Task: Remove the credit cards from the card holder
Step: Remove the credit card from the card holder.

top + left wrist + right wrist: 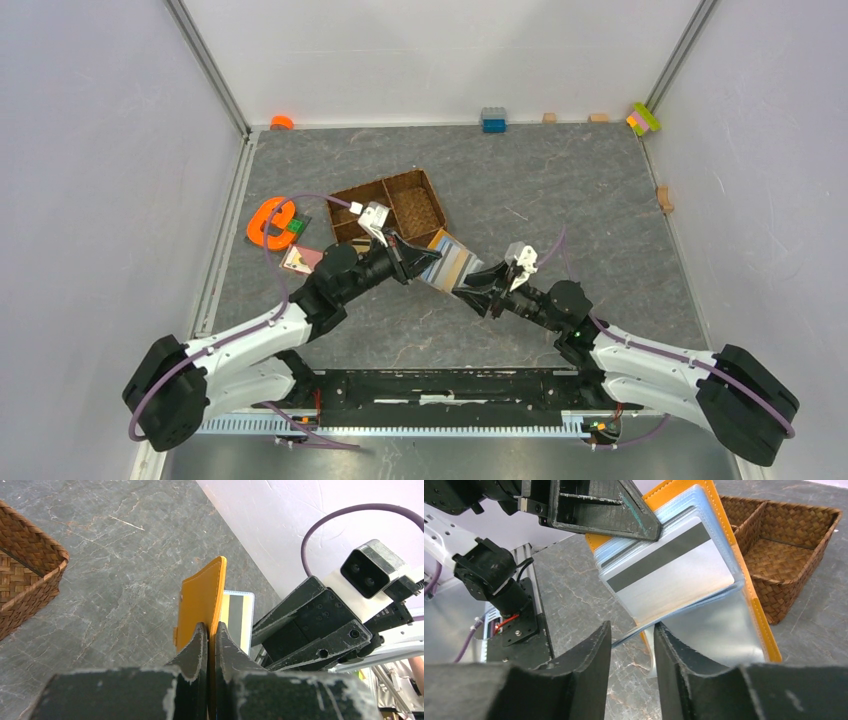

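Note:
The orange card holder [452,262] is held open above the table's middle, its pale blue-grey slots facing the right arm. My left gripper [412,262] is shut on its orange cover [202,600], jaws [210,626] pinching the edge. A grey-white credit card [674,575] with a dark stripe sits in the front slot, inside the orange rim [755,597]. My right gripper [478,296] is open, its jaws [632,626] on either side of the lower corner of the slots, not closed on them. Other cards are hidden behind the front one.
A brown woven divided tray [390,205] stands just behind the wallet, also in the right wrist view [794,545]. An orange e-shaped toy [268,222] and a flat pink-beige piece [300,258] lie at the left. Toy bricks [493,120] line the back wall.

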